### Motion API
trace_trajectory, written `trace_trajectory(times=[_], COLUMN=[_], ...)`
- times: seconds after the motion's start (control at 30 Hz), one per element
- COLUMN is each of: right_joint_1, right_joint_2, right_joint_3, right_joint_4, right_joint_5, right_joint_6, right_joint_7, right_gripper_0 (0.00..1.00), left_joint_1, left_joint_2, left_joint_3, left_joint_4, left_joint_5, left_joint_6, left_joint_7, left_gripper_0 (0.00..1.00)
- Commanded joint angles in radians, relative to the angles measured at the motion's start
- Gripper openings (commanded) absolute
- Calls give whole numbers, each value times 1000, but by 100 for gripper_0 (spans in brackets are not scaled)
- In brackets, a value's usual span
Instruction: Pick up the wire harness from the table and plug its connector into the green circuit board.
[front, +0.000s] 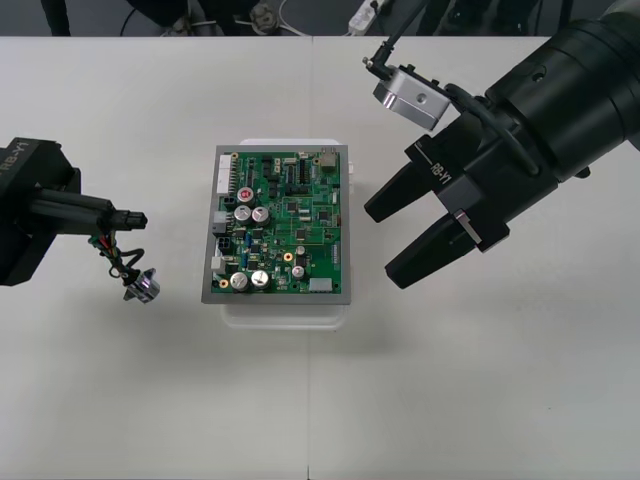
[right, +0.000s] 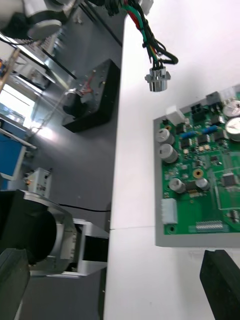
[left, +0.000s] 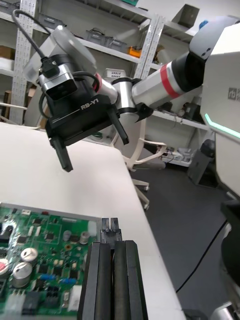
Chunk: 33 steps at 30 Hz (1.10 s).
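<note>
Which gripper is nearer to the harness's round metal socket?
Left. The left gripper holds the plug, and the socket hangs on its wires close beside it. The open right gripper is across the green circuit board.

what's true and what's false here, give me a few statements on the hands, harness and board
1. The left hand is shut on the harness's plug. True.
2. The plug is seated in the green board. False: it is held left of the board, apart from it.
3. The right hand is open. True.
4. The right hand holds the metal socket. False: the socket hangs on the wires below the left hand.
</note>
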Motion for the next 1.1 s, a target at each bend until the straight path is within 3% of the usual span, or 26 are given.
trace_trajectory(times=[0.03, 0.53, 1.1], right_joint_1=[3, 0, 1], right_joint_2=[-2, 71, 134], right_joint_3=[-34, -83, -118], right_joint_4=[-42, -162, -228], right_joint_5=[86, 416, 599], right_joint_6=[-4, -4, -4], right_joint_7=[-2, -58, 3], right_gripper_0=[100, 100, 100], left_joint_1=[-33, -96, -185], left_joint_2=[21, 23, 32], left_joint_3=[28, -173, -312], left_joint_4=[59, 231, 384], left_joint_5=[-18, -33, -61], left_joint_6=[-32, -32, -32], left_joint_7=[-40, -307, -503], left_gripper_0=[0, 0, 0])
